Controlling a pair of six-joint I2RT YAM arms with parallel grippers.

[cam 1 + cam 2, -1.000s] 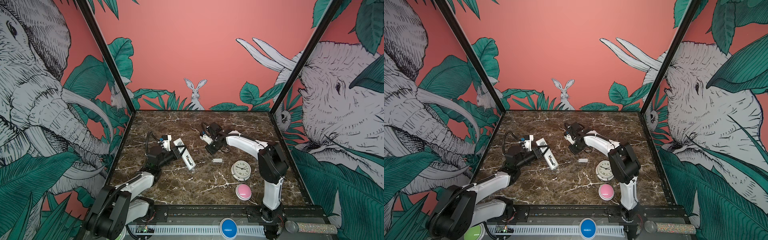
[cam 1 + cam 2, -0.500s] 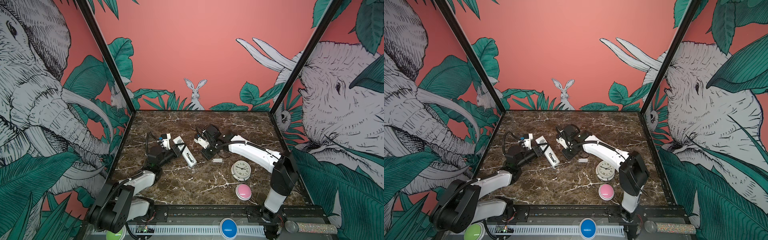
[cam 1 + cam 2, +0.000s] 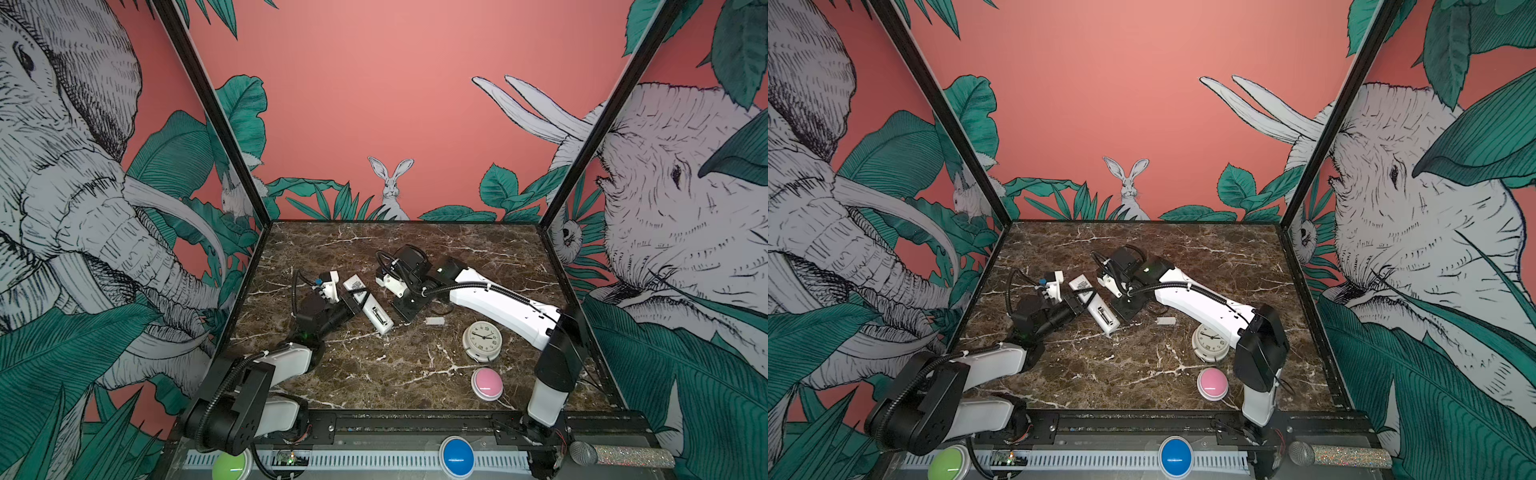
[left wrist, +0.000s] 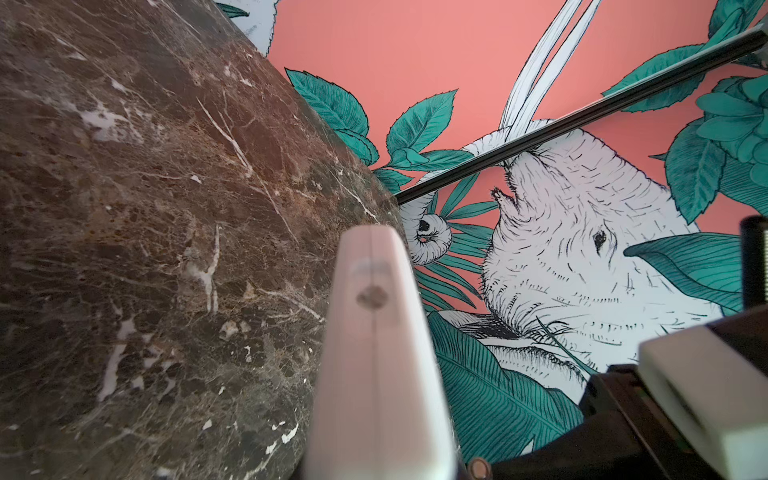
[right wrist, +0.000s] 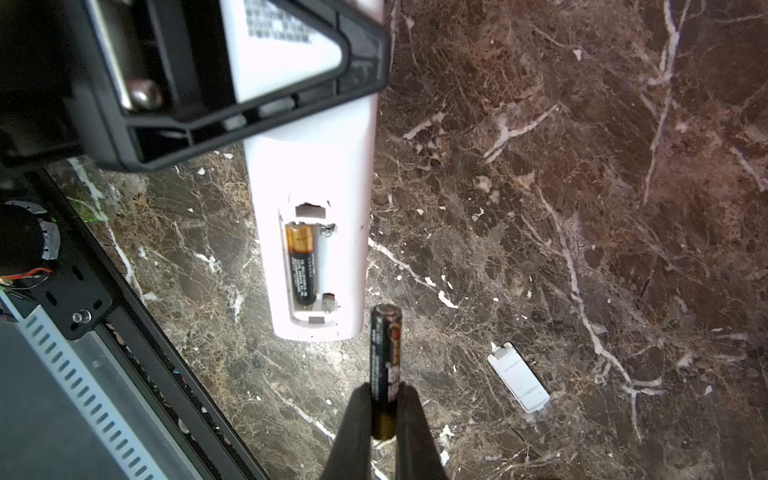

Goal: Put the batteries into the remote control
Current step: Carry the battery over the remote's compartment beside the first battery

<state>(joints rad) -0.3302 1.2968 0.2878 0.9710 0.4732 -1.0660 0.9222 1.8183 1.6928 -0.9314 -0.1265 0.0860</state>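
My left gripper (image 3: 358,296) is clamped across the far half of the remote control (image 3: 368,303), which sits left of the table's centre. I hold its plain back turned up so that the open battery bay (image 5: 311,266) faces my other arm and the body cannot slide when something is pushed into it. One battery (image 5: 300,266) already lies in the bay, and the slot beside it is bare, with its spring contacts showing. My right gripper (image 5: 384,415) is closed on the second battery (image 5: 385,365). It pinches one end only, so most of the length sticks out free to go in first. The free tip hangs just off the remote's near right end, close to the bare slot but not in it. I judge it needs lining up along the slot before pressing against the spring. The cover (image 5: 518,382) lies flat on the marble to the right, apart from both hands, where it blocks nothing until the bay is full.
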